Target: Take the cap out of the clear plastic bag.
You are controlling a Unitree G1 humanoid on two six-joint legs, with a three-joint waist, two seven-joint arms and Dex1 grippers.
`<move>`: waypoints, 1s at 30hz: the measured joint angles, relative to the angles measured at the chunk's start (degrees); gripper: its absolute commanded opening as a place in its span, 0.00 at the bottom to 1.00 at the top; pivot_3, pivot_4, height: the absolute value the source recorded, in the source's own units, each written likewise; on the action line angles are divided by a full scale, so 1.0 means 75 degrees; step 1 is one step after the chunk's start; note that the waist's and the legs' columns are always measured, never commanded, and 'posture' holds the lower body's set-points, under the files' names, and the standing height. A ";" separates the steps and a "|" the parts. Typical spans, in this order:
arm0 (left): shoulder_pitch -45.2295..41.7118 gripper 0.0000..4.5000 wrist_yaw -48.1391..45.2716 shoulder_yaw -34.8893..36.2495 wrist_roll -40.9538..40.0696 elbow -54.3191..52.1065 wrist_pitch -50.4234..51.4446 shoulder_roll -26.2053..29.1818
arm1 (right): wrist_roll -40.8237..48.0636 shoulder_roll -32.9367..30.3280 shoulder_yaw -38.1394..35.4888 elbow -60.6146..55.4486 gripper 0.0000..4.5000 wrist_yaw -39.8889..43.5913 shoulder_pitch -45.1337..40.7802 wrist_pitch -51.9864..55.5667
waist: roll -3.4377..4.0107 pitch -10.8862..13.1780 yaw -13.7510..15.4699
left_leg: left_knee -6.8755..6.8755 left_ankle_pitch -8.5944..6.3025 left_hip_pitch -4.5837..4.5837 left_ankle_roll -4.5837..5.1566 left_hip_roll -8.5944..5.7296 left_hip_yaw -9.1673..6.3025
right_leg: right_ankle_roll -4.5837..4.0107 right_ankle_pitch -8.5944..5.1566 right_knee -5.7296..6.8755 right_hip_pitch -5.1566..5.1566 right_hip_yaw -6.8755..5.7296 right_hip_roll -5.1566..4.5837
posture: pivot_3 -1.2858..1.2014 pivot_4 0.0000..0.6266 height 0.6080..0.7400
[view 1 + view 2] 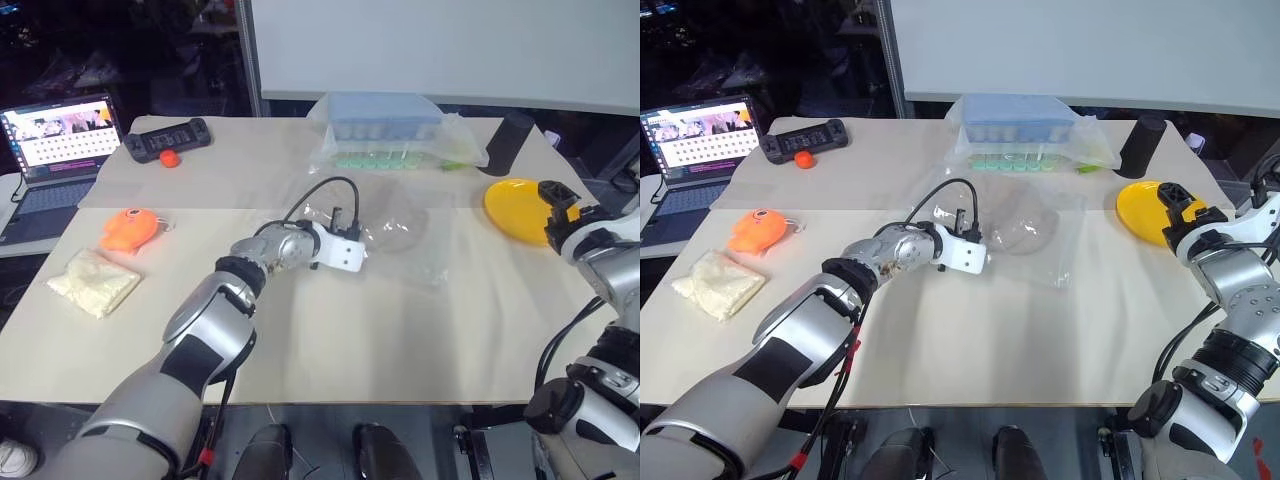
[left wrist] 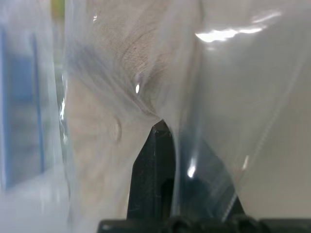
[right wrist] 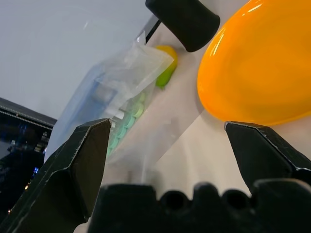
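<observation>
- My left gripper (image 2: 160, 127) is pinching the clear plastic bag (image 1: 400, 240) at its left edge.
- The cap (image 1: 1018, 228) is lying inside that bag.
- My right gripper (image 3: 167, 141) is hovering spread wide, right of the bag, beside the yellow plate (image 1: 515, 208).

Beige table (image 1: 330, 340) holds clutter. Open laptop (image 1: 55, 150) at the far left edge, screen lit. Black controller (image 1: 167, 137) beside it – small red ball (image 1: 170, 158) touching its near side. Orange fish-shaped toy (image 1: 128, 228) near the left edge, with a bag of white grains (image 1: 93, 281) just in front of it. Blue-lidded box (image 1: 385, 128) in clear wrap at the back centre. Yellow plate (image 1: 515, 208) on the right – black cylinder (image 1: 507, 143) behind it.
</observation>
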 measured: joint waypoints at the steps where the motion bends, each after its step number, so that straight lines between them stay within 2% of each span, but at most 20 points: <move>1: 0.0296 0.02 -0.0111 0.0000 -0.0117 -0.0424 -0.0611 0.0234 | -0.0002 0.0007 0.0077 0.0026 1.00 0.0041 -0.0015 -0.0003 | 0.0001 0.0000 -0.0003 | 0.0000 0.0000 0.0001 0.0000 0.0003 0.0000 | -0.0002 0.0001 0.0001 0.0000 0.0000 0.0000 | 0.52 0.24 1.00; 4: 0.0938 0.02 -0.0436 -0.0013 -0.0295 -0.1357 -0.1763 0.0893 | -0.0010 0.0026 0.0206 0.0111 1.00 0.0142 -0.0051 -0.0013 | 0.0003 -0.0002 -0.0029 | 0.0000 0.0000 0.0011 0.0000 0.0004 0.0001 | -0.0004 0.0003 0.0008 0.0004 0.0005 0.0000 | 0.52 0.24 1.00; 9: 0.1678 0.02 -0.0738 0.0022 -0.0456 -0.2343 -0.3065 0.2474 | -0.0067 0.0168 0.0445 0.0406 1.00 0.0341 -0.0163 -0.0118 | 0.0006 -0.0004 -0.0215 | 0.0000 0.0000 0.0036 0.0001 0.0009 0.0001 | -0.0007 0.0004 0.0024 0.0014 0.0011 0.0003 | 0.52 0.24 1.00; 12: 0.1816 0.02 -0.0691 0.0028 -0.0231 -0.2424 -0.3749 0.3436 | -0.0132 0.0201 0.0629 0.0624 1.00 0.0472 -0.0279 -0.0162 | 0.0008 -0.0004 -0.0275 | 0.0000 0.0000 0.0039 0.0001 0.0010 0.0002 | -0.0008 0.0005 0.0028 0.0012 0.0010 0.0006 | 0.52 0.24 1.00; 16: 0.1767 0.02 -0.0449 0.0080 0.0082 -0.2200 -0.4196 0.4130 | -0.0195 0.0258 0.0851 0.0778 1.00 0.0641 -0.0501 -0.0176 | 0.0008 -0.0005 -0.0247 | 0.0000 0.0000 0.0037 0.0001 0.0009 0.0002 | -0.0007 0.0004 0.0025 0.0012 0.0006 0.0005 | 0.52 0.24 1.00; 21: 0.1772 0.02 0.0603 0.0289 0.1086 -0.2114 -0.4321 0.5119 | -0.0268 0.0276 0.1002 0.1052 1.00 0.0867 -0.0618 -0.0210 | 0.0008 -0.0004 -0.0233 | 0.0000 0.0000 0.0031 0.0001 0.0010 0.0002 | -0.0007 0.0004 0.0026 0.0006 0.0003 0.0003 | 0.52 0.24 1.00; 23: 0.1776 0.16 0.1007 0.0321 0.1424 -0.2026 -0.4366 0.5583 | -0.0325 0.0326 0.1032 0.1175 1.00 0.0949 -0.0644 -0.0292 | 0.0008 -0.0004 -0.0252 | -0.0001 0.0000 0.0033 0.0001 0.0011 0.0003 | -0.0007 0.0004 0.0028 0.0004 0.0003 0.0003 | 0.52 0.24 1.00; 24: 0.1776 0.18 0.1142 0.0327 0.1549 -0.1999 -0.4394 0.5734 | -0.0341 0.0340 0.1044 0.1225 1.00 0.0963 -0.0644 -0.0314 | 0.0008 -0.0004 -0.0247 | -0.0001 0.0000 0.0033 0.0001 0.0011 0.0003 | -0.0007 0.0004 0.0028 0.0004 0.0002 0.0003 | 0.52 0.24 1.00; 27: 0.1790 0.43 0.1515 0.0293 0.1973 -0.1753 -0.4423 0.6059 | -0.0415 0.0582 0.1191 0.1314 1.00 0.1068 -0.0657 -0.0403 | 0.0008 -0.0004 -0.0234 | -0.0001 0.0000 0.0033 0.0001 0.0010 0.0004 | -0.0007 0.0004 0.0030 0.0005 0.0001 0.0002 | 0.52 0.24 1.00; 28: 0.1790 0.47 0.1611 0.0289 0.2077 -0.1681 -0.4389 0.6067 | -0.0431 0.0637 0.1284 0.1326 1.00 0.1122 -0.0656 -0.0403 | 0.0008 -0.0004 -0.0228 | -0.0001 0.0000 0.0033 0.0001 0.0009 0.0004 | -0.0007 0.0004 0.0031 0.0005 0.0001 0.0001 | 0.52 0.24 1.00; 30: 0.1790 0.66 0.1791 0.0286 0.2211 -0.1658 -0.4240 0.6053 | -0.0443 0.0655 0.1345 0.1325 1.00 0.1147 -0.0657 -0.0401 | 0.0008 -0.0004 -0.0181 | 0.0000 0.0000 0.0026 0.0001 0.0010 0.0004 | -0.0006 0.0004 0.0028 0.0002 -0.0008 0.0001 | 0.52 0.24 1.00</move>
